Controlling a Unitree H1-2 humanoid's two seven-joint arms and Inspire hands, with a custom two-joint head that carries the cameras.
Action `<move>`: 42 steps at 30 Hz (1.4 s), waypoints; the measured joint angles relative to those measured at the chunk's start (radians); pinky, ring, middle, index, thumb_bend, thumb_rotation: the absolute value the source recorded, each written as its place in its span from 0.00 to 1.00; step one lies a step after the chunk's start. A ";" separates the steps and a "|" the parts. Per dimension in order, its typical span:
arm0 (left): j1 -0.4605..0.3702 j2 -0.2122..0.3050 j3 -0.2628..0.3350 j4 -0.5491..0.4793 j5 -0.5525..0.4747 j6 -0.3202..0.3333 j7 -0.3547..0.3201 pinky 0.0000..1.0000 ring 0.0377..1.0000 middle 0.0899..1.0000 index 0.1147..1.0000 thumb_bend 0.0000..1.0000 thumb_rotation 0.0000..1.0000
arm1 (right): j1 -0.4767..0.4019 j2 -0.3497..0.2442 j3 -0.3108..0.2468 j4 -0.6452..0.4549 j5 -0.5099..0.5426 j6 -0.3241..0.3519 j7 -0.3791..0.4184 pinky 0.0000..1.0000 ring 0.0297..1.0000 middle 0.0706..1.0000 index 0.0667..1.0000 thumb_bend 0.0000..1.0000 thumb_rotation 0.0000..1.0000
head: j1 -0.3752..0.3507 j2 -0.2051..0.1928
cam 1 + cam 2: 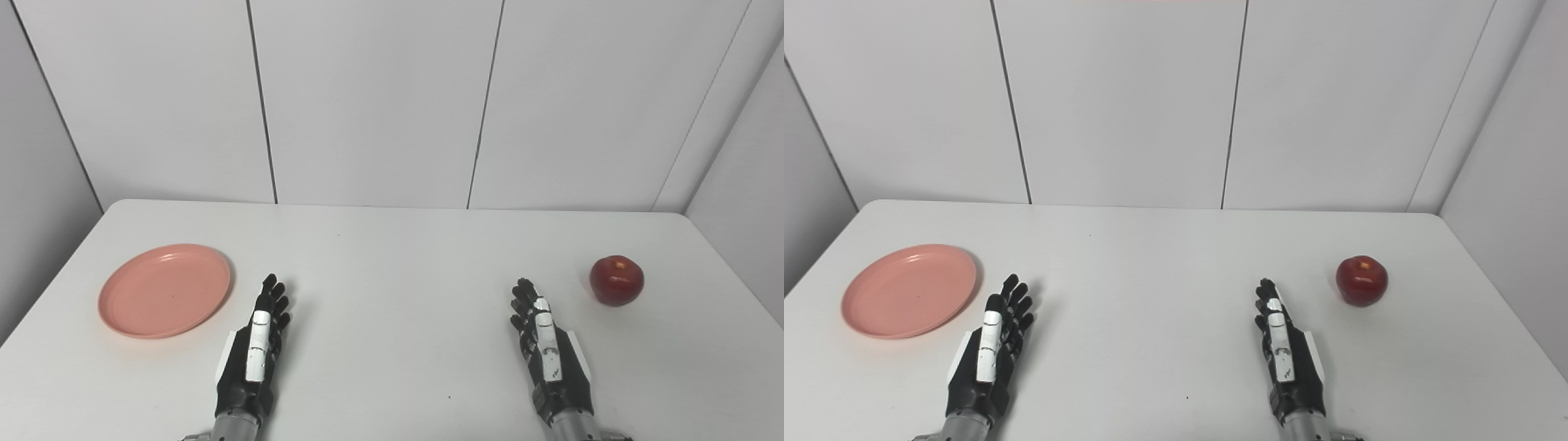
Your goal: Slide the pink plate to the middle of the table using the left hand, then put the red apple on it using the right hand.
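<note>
Counter (392,257) carries one pink plate (164,290), one red apple (616,280). Left hand (257,349) and right hand (548,346): fingers extended, apart, holding nothing.

Bright, even overhead light; the white table (392,257) shows no glare. Soft, short shadows fall right of the plate and left hand. Focus is sharp throughout.

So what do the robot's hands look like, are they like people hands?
Sort of. The left hand and right hand are mostly black, with long, slim fingers like a person's. Each has a shiny white strip along the top, white patches at the sides, and a silver-grey metal wrist. No cables or sleeves show.
</note>
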 measured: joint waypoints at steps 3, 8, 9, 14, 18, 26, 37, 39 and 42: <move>0.000 0.000 0.000 0.000 0.000 0.000 0.000 1.00 1.00 1.00 1.00 0.74 1.00 | 0.000 0.000 0.000 0.001 0.005 0.000 0.000 1.00 0.98 0.96 0.95 0.84 1.00 | -0.008 0.002; 0.002 -0.001 -0.007 0.000 0.003 0.000 0.000 1.00 1.00 1.00 1.00 0.75 1.00 | 0.000 -0.003 -0.001 0.005 0.009 -0.007 0.003 1.00 0.98 0.95 0.94 0.85 1.00 | 0.002 0.008; 0.003 -0.002 -0.010 0.000 0.003 0.000 0.000 1.00 1.00 1.00 1.00 0.75 1.00 | 0.000 -0.004 -0.001 0.006 0.011 -0.008 0.004 1.00 0.98 0.96 0.94 0.85 1.00 | 0.002 0.008; 0.005 -0.003 -0.015 -0.004 0.003 0.002 0.001 1.00 1.00 1.00 1.00 0.74 1.00 | 0.000 -0.008 -0.003 0.009 0.020 -0.010 0.014 1.00 0.98 0.96 0.94 0.85 1.00 | -0.002 0.008; 0.005 -0.002 -0.011 -0.004 0.003 0.006 0.001 1.00 1.00 1.00 1.00 0.73 1.00 | 0.000 -0.005 -0.002 0.009 0.011 -0.010 0.010 1.00 0.97 0.95 0.93 0.86 1.00 | -0.012 0.000; 0.005 0.001 -0.006 -0.004 0.000 0.007 -0.001 1.00 1.00 1.00 1.00 0.75 1.00 | 0.000 0.002 0.000 0.008 -0.001 -0.011 0.004 1.00 0.98 0.95 0.93 0.88 1.00 | -0.020 0.003; 0.007 -0.001 -0.011 -0.007 0.000 0.017 -0.001 1.00 1.00 1.00 1.00 0.76 1.00 | 0.005 0.001 0.000 0.003 0.010 -0.010 0.007 1.00 0.98 0.95 0.93 0.85 1.00 | -0.006 0.002; 0.007 -0.002 -0.012 -0.008 0.000 0.019 -0.001 1.00 1.00 1.00 1.00 0.75 1.00 | 0.005 0.000 -0.001 0.002 0.011 -0.010 0.007 1.00 0.97 0.95 0.93 0.85 1.00 | -0.006 0.002; 0.009 -0.001 -0.013 -0.025 -0.001 0.023 -0.001 1.00 1.00 1.00 1.00 0.75 1.00 | 0.005 0.001 -0.002 -0.003 0.011 -0.009 0.007 1.00 0.97 0.95 0.93 0.87 1.00 | -0.003 0.003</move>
